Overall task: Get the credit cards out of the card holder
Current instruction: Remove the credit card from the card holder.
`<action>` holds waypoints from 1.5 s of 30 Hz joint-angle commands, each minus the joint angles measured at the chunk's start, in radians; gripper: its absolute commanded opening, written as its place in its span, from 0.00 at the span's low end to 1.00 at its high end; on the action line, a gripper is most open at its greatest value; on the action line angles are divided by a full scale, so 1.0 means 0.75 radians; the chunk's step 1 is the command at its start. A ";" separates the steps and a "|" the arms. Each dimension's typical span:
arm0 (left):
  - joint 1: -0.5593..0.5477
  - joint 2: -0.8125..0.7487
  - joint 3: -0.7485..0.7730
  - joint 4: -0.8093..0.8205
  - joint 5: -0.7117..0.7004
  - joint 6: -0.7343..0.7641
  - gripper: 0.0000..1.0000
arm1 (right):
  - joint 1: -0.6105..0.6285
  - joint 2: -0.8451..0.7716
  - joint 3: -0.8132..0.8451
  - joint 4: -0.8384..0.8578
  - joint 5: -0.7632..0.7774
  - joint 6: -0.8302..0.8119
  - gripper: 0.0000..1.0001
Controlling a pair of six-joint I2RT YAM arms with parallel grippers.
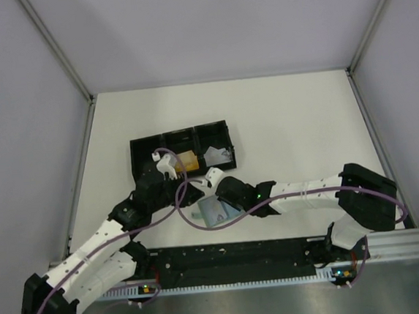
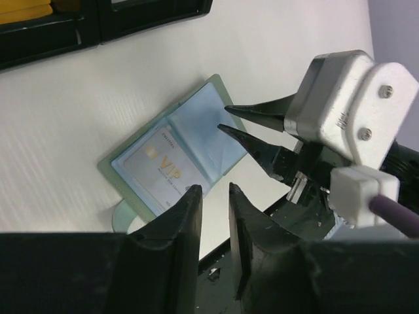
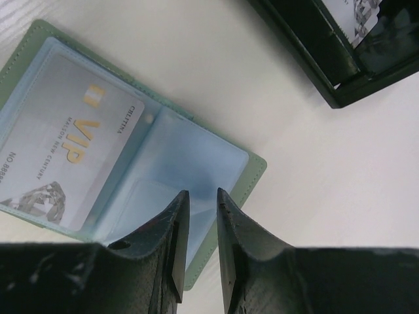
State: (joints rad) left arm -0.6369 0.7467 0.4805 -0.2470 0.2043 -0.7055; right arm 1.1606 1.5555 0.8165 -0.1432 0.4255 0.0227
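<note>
One silvery-grey plastic card (image 3: pixel 65 147) sits in the pale-green folding card holder (image 3: pixel 196 154); with left gripper (image 2: pixel 215 190) and right gripper (image 3: pixel 201 193) slightly parted and empty, pulling may drag the holder.

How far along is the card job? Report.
Done: an orange card and a silvery card lie in the tray. In hand: nothing; the left end effector and right end effector stand open at the card holder. Left: the VIP card sits in its sleeve.

Card holder (image 1: pixel 213 214) on the table (image 1: pixel 294 120), before the tray (image 1: pixel 181 139); one credit card (image 3: pixel 65 154) inside.
</note>
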 commanded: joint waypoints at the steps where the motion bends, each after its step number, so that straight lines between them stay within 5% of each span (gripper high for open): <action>1: -0.010 0.188 -0.041 0.292 0.126 -0.072 0.24 | -0.018 -0.053 -0.025 0.027 -0.021 0.015 0.24; 9: -0.069 0.462 -0.043 0.429 0.051 -0.053 0.10 | -0.022 -0.198 -0.015 -0.001 -0.070 0.047 0.24; 17: -0.114 0.567 -0.072 0.472 0.006 -0.068 0.07 | -0.042 -0.282 0.046 -0.018 -0.240 0.133 0.24; 32: -0.124 0.534 -0.152 0.397 -0.066 -0.062 0.02 | -0.353 -0.105 -0.135 0.434 -1.007 0.693 0.29; 45: -0.124 0.579 -0.170 0.354 -0.060 -0.039 0.00 | -0.472 0.141 -0.242 0.713 -1.216 0.921 0.31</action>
State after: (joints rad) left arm -0.7273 1.1698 0.3676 0.0235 0.1638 -0.7555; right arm 0.8280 1.6272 0.6453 0.2783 -0.4194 0.6544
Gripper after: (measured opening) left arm 0.008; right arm 0.312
